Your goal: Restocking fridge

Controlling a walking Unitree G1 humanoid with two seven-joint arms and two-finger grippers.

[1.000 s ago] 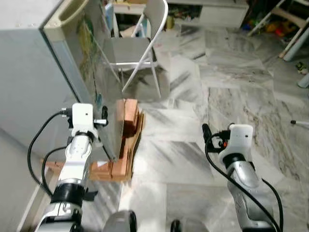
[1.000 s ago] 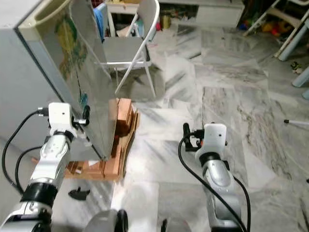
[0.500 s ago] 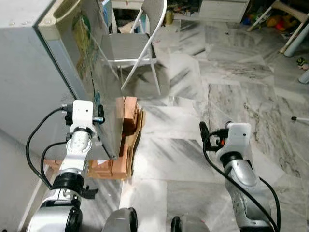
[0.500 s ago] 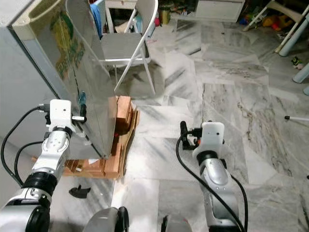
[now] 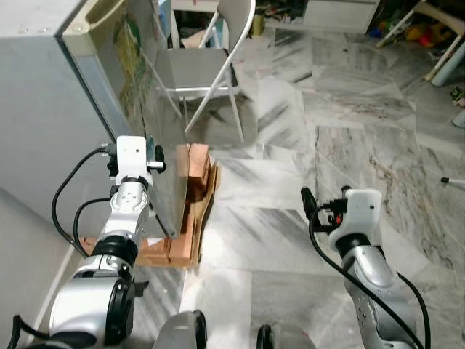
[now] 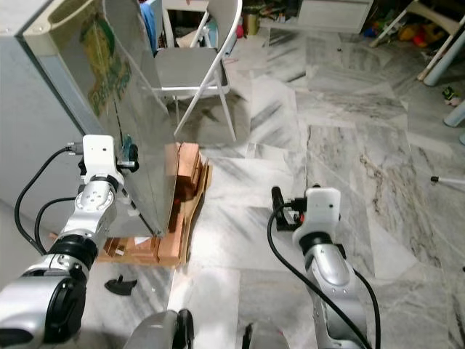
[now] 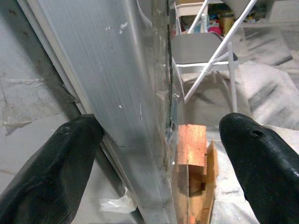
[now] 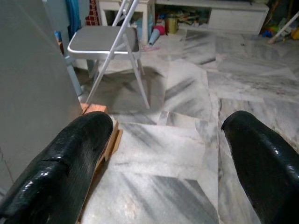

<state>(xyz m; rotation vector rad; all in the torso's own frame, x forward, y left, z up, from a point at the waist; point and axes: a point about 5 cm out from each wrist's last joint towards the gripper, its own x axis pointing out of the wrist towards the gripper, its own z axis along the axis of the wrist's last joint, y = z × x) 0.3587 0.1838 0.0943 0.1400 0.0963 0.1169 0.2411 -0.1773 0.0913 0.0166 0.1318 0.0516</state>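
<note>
Here's the tall grey fridge (image 5: 43, 109) at the robot's left, standing on a low wooden pallet (image 6: 178, 218), and its brushed-metal door (image 7: 126, 93) is shut, edge-on to the camera. The left gripper (image 7: 161, 154) is right up at that door edge: the jaws are spread wide, one black finger (image 7: 51, 168) on the fridge-body side, the other on the open-floor side, with the door's edge running between them. Whether either finger actually touches the metal, I cannot tell; nothing is clamped.

Over on the right, the right gripper (image 8: 166, 158) hangs above the grey-veined marble floor (image 5: 363, 131), well apart from the fridge, jaws wide open and empty.

Beyond the door stands a white folding metal chair (image 5: 211, 73) with a grey seat, near the far end of the pallet. A colourful sticker (image 6: 109, 76) shows on the door's face. A small black piece (image 6: 118, 285) lies on the floor just beside the pallet's near corner.
</note>
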